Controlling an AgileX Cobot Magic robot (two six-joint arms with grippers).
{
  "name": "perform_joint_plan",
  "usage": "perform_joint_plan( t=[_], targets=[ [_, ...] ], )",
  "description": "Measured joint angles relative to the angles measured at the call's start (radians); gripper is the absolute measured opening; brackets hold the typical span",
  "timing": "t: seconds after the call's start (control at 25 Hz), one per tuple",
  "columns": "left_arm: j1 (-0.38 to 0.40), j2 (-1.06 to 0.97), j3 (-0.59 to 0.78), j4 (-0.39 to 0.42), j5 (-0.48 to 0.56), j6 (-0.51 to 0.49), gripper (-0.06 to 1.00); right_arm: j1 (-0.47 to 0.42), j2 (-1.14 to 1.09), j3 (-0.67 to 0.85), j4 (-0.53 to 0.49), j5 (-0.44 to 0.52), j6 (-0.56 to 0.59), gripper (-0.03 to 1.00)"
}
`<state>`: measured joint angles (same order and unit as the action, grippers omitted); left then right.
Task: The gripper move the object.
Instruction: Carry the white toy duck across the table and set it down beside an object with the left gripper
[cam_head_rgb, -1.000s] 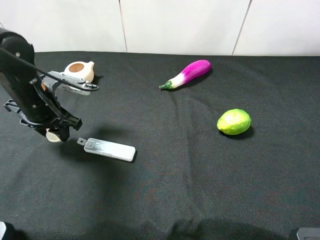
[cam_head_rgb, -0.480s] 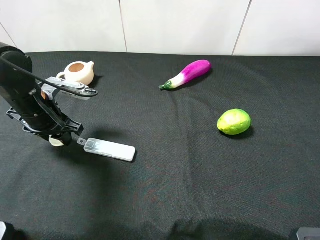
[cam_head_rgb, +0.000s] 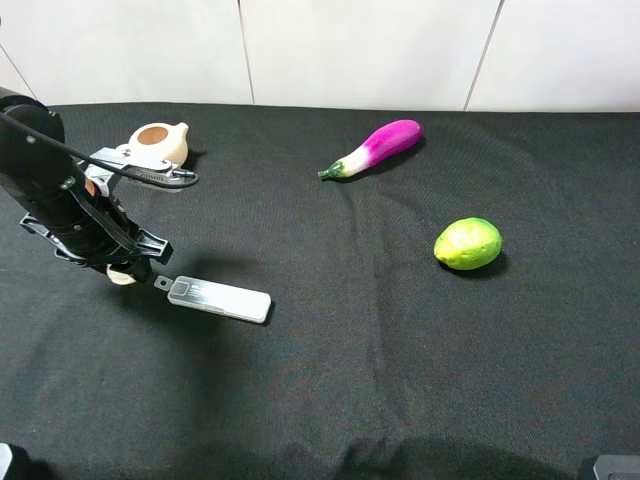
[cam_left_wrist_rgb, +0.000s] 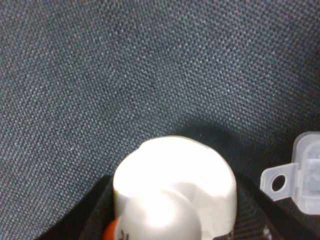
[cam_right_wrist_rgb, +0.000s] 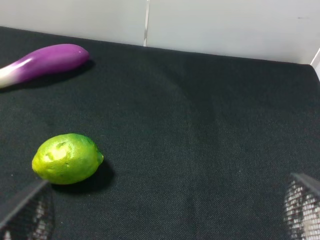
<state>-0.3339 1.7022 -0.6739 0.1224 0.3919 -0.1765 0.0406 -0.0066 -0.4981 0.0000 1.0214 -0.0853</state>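
Note:
The object is a small cream-white two-lobed lump at the left of the black table. My left gripper is shut on it and holds it low over the cloth; I cannot tell if it touches. In the left wrist view the object fills the space between the dark fingers of the left gripper. My right gripper is open and empty, far off at the right, with only its finger edges showing.
A long flat white case lies just right of the object; its tab shows in the left wrist view. A cream teapot stands at the back left. A purple eggplant and a green lime lie to the right.
My left gripper, still holding the object, dipped down and then shifted slightly right and up, toward the white case. Nothing else moved.

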Motion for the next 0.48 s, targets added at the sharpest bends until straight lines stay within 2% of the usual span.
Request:
perform_joint_plan(
  t=[0.48],
  targets=[
    [0.000,0.000,0.000,-0.007,0.004,0.000,0.51,0.000,0.000,0.000,0.000,0.000,0.000,0.69]
  ],
)
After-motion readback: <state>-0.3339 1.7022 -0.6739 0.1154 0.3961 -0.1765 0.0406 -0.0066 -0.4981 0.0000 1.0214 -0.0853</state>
